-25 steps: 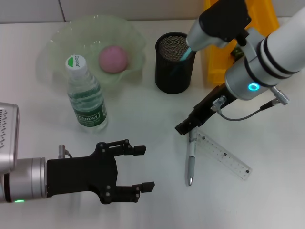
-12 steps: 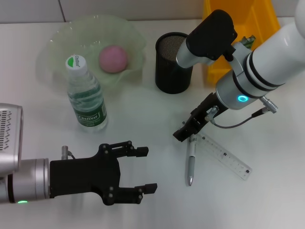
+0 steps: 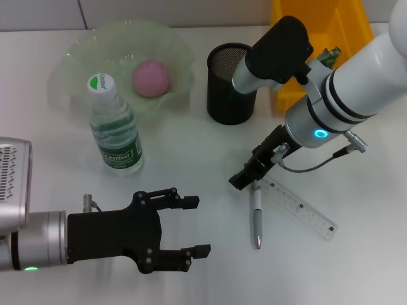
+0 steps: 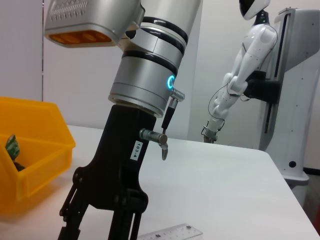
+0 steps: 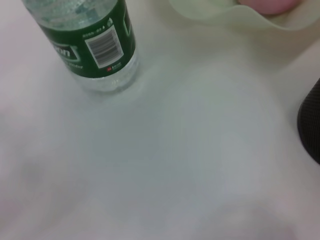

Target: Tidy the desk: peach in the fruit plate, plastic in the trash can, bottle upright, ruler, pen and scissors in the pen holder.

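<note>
Right claw (image 3: 245, 176) low over the pen (image 3: 256, 215) top at centre-right, ruler (image 3: 299, 208) beside; fingers open. Probably lining up for pen grasp. Left claw (image 3: 191, 226) wide, idle, lower left.

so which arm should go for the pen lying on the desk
Right. Its end effector hangs just at the top end of the pen, beside the ruler, with the pen holder close behind. The left end effector sits open near the front edge, farther from the pen.
</note>
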You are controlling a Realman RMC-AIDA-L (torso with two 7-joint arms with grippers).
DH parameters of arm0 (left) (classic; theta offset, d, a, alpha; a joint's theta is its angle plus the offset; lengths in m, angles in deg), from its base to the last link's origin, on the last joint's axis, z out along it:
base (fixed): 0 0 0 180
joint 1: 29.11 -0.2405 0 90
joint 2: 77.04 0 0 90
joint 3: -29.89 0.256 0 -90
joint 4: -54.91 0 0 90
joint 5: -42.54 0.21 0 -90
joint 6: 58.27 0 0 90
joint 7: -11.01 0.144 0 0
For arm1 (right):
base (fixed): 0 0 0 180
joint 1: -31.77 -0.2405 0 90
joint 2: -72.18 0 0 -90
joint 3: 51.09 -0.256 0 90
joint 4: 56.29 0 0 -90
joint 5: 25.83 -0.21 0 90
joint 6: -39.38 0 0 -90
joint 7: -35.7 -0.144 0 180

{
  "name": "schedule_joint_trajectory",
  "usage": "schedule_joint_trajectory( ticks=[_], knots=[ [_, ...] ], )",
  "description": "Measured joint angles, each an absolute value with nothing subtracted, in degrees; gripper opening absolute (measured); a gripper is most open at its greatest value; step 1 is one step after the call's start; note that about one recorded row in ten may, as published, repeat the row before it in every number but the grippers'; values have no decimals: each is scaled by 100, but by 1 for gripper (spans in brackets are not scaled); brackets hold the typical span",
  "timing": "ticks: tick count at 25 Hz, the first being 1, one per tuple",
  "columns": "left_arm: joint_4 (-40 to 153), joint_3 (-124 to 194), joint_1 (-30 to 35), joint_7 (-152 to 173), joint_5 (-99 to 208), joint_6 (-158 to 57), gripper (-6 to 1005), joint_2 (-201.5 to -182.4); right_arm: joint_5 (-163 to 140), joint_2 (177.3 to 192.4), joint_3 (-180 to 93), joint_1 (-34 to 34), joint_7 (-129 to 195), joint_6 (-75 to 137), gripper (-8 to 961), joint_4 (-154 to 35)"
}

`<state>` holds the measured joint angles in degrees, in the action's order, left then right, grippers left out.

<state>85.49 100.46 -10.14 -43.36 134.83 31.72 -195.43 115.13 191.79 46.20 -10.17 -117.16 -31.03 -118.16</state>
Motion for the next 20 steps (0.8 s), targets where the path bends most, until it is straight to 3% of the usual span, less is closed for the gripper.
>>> schedule_joint_trajectory(
  ticks=[20],
  knots=[
    [8549,10046,-1006,-4322,13482,3174,798,-19550,11857,19181,4636,-979,-12148,-3338,779,-11977]
  ],
)
